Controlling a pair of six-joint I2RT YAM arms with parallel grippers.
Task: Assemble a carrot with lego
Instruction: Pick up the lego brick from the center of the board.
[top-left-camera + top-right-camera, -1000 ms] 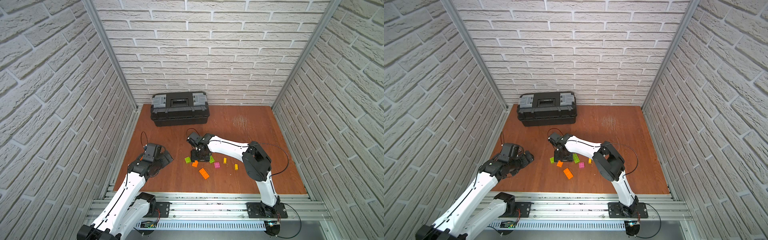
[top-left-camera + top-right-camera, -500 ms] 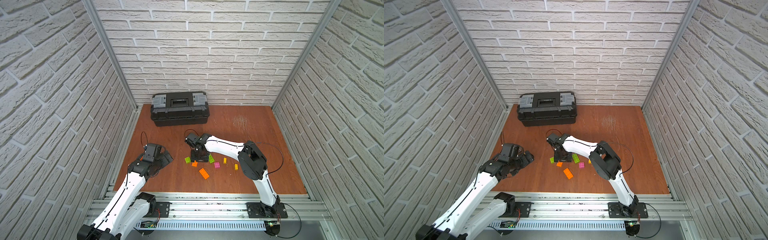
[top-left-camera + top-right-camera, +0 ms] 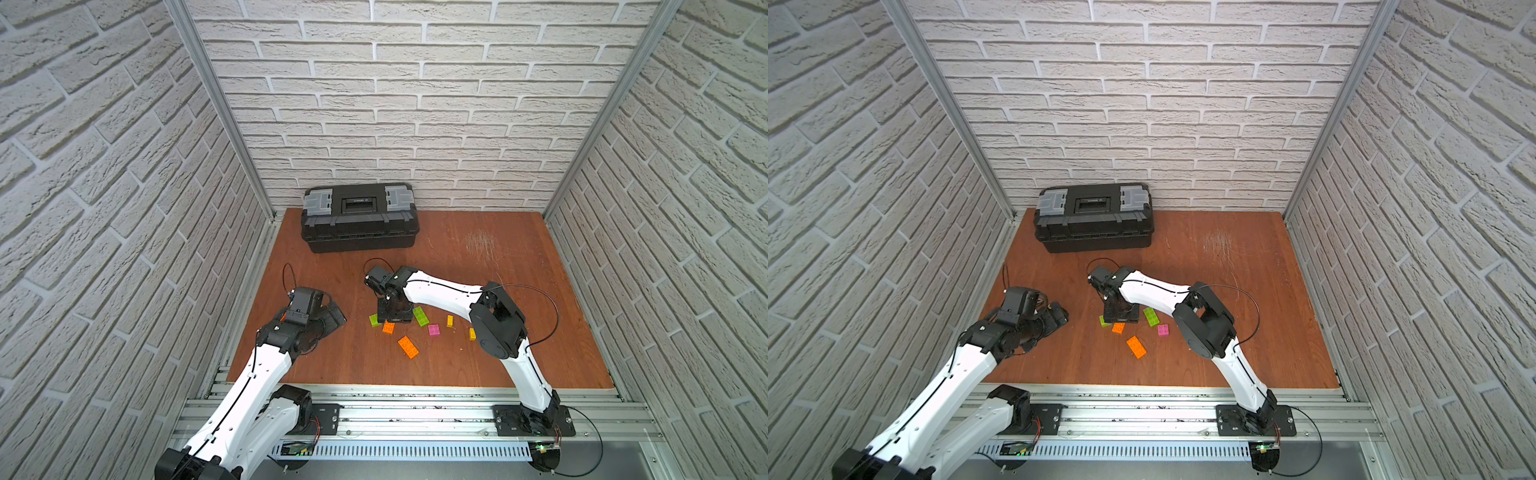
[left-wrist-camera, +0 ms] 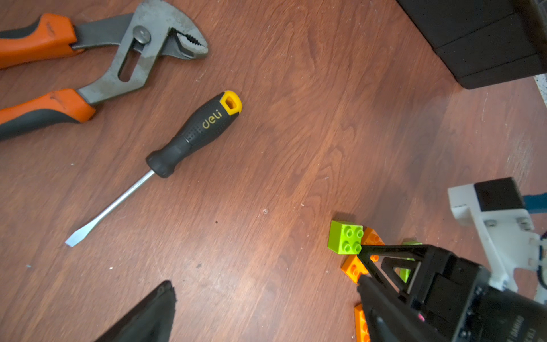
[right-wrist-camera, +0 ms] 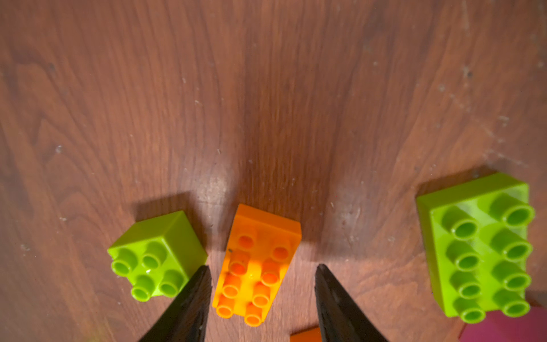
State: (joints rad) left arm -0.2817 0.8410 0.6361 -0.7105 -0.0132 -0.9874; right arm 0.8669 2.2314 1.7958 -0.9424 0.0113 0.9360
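Orange plastic, glossy and topped with two rows of hollow studs: the long orange brick (image 5: pixel 257 266) lies flat on the bench (image 3: pixel 478 270) between the right jaws. They stand partly open astride it, one tip just beside its flank and close to the short lime-green brick (image 5: pixel 157 256), the other tip apart from it. Nothing is pinched yet.

By my reading this is an early pick. The lego (image 3: pixel 1136 346) lies loose near the front middle of the wood-grained bench, and no carrot is joined so far. The long lime-green brick (image 5: pixel 479 245), pink brick (image 3: pixel 433 329), second orange brick (image 3: pixel 408 347) and two tiny yellow bricks (image 3: pixel 450 320) sit nearby, none stacked.

The next move likely calls for a square squeeze on the brick's smooth long sides, without nudging the short lime-green brick, then a straight lift. Those hard, slick walls could slip under a skewed grip.

The left jaws hang wide open and empty, near steel pliers (image 4: pixel 88 59) and a rubber-handled screwdriver (image 4: pixel 189 133).
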